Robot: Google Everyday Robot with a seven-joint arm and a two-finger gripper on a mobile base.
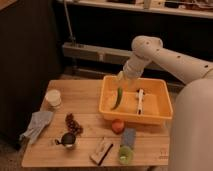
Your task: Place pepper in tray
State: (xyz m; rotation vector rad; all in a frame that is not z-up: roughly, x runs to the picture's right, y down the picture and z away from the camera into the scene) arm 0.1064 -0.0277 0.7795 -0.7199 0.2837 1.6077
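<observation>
Pepper (118, 98) drops into my tray (111, 114), right of centre frame, just below my tool (121, 79); its grip has let go. Wooden bench (85, 95) sits before dark shelving.

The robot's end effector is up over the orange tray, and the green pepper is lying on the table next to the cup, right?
Not quite. The camera view shows the pepper inside the tray, just below the end effector, not on the table by the cup. The end effector is indeed over the tray.
</observation>
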